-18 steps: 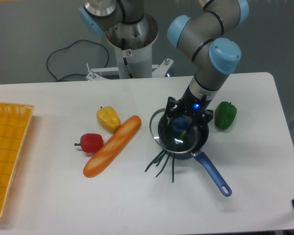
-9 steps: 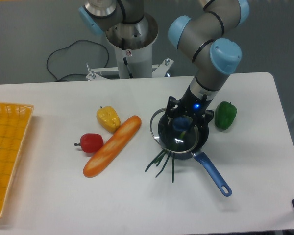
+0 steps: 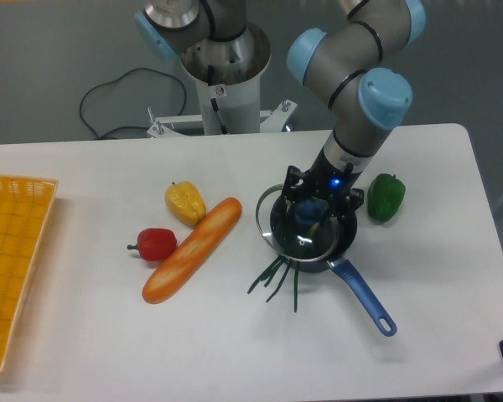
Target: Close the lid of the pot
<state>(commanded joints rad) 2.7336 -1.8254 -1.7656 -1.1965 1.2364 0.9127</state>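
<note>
The small black pot (image 3: 345,237) stands right of the table's centre, its long blue handle (image 3: 365,298) pointing toward the front right. The clear glass lid (image 3: 271,233) lies over the pot's mouth, shifted a little to the left, so its metal rim overhangs the pot's left side. My gripper (image 3: 311,208) comes down from above and is shut on the lid's blue knob (image 3: 308,210). Whether the lid rests on the pot or hovers just above it cannot be made out.
Thin green beans (image 3: 277,281) stick out at the pot's front left. A green pepper (image 3: 386,198) sits just right of the gripper. A baguette (image 3: 193,249), a yellow pepper (image 3: 185,203) and a red pepper (image 3: 156,244) lie to the left. A yellow basket (image 3: 12,268) is at the left edge.
</note>
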